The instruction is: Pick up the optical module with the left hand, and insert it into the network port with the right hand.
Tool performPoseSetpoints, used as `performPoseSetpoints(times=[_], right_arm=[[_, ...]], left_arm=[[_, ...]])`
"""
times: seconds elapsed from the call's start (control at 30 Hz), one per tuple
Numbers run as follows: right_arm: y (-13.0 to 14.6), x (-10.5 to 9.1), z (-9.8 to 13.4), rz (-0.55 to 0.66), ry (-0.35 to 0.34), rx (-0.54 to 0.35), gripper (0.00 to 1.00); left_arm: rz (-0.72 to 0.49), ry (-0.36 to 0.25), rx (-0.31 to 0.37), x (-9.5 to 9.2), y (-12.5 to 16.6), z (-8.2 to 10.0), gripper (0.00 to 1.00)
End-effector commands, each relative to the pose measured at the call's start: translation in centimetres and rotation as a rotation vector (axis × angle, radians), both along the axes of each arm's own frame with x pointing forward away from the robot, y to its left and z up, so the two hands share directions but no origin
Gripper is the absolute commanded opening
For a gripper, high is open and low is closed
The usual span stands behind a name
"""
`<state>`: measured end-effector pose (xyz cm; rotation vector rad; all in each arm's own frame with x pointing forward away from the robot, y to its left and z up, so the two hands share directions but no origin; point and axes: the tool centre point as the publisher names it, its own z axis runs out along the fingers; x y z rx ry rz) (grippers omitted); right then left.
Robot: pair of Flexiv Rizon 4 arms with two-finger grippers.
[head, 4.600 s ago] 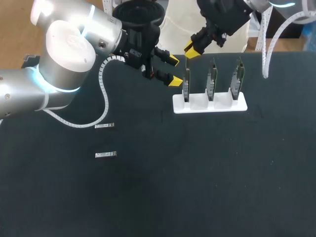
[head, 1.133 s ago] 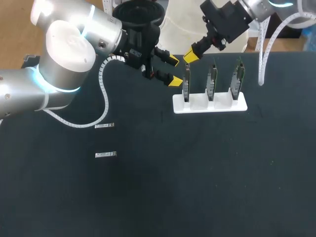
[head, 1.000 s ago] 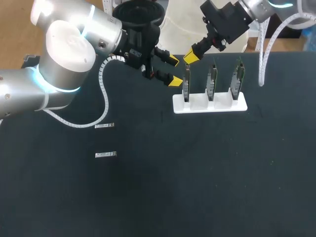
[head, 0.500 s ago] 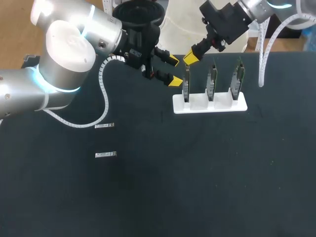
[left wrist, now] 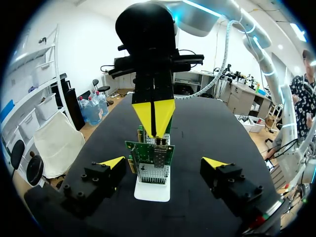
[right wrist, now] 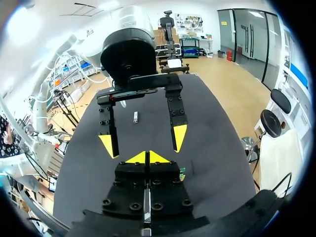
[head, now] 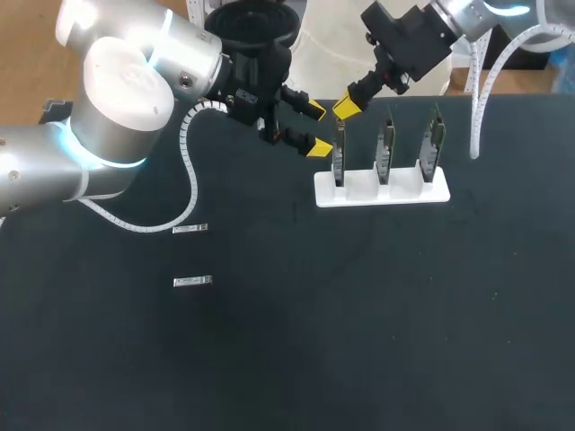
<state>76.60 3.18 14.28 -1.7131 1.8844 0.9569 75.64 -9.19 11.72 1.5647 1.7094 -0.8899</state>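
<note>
- Black tabletop is carrying 2 optical modules at near-left: nearer module & farther module. Both are lying flat w/ long axis running left-right, apart from each other, nothing touching them.
- White rack is standing farther off & to the right, w/ 3 boards upright in it. Leftmost board is showing its network port in left wrist view.
- Left gripper is hanging just left of that board, fingers spread wide, holding nothing. Modules are lying well apart from it, toward near-left. Left arm is sitting nearer to them than right arm, so I'm judging the pick as needing a pull-back near-left, w/ fingers closing across a module's short width.
- Right gripper is hovering farthest, over leftmost board's top edge, yellow tips pressed together. Can't tell if anything thin is sitting btwn them.
</note>
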Motion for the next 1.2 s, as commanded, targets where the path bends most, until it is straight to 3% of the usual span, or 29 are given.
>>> performPoseSetpoints(times=[0.03, 0.57, 0.73, 0.9, 1.2], right_arm=[[-0.2, -0.5, -1.0, -0.003, -0.005, 0.013, 0.0], [-1.8, -1.2, 4.2, -0.002, -0.098, 0.125, 0.0], [-3.8, -1.0, 4.3, -0.022, -0.102, 0.116, 0.0], [-6.1, -0.5, 3.6, -0.012, -0.064, 0.114, 0.0], [-8.3, -0.4, 2.9, 0.007, -0.062, 0.075, 0.0]], left_arm=[[-0.003, 0.004, 0.004, 0.2, -0.1, 0.0, 1.0], [-0.003, 0.004, 0.004, 0.2, -0.1, 0.0, 1.0], [-0.003, 0.004, 0.004, 0.2, -0.1, 0.0, 1.0], [-0.003, 0.004, 0.004, 0.2, -0.1, 0.0, 1.0], [-0.003, 0.004, 0.004, 0.2, -0.1, 0.0, 1.0]])
